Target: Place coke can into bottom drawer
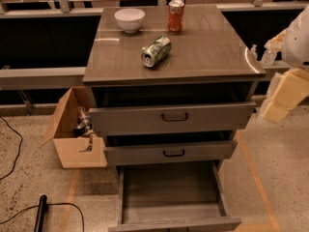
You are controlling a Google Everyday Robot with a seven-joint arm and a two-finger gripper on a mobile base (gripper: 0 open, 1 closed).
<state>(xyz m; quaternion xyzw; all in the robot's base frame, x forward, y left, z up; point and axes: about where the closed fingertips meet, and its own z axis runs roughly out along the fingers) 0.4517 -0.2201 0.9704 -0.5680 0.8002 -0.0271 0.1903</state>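
The coke can, red with a silver top, stands upright at the back of the cabinet top, to the right of a white bowl. The bottom drawer is pulled out and shows a bare grey tray. My gripper hovers at the right edge of the cabinet top, well to the right of the can and nearer the front. It is open and holds nothing. My white arm comes in from the right edge of the view.
A green-and-silver can lies on its side mid-top. A white bowl stands at the back left. The two upper drawers with black handles are partly pulled out. A cardboard box sits on the floor to the left, and a black cable lies at the front left.
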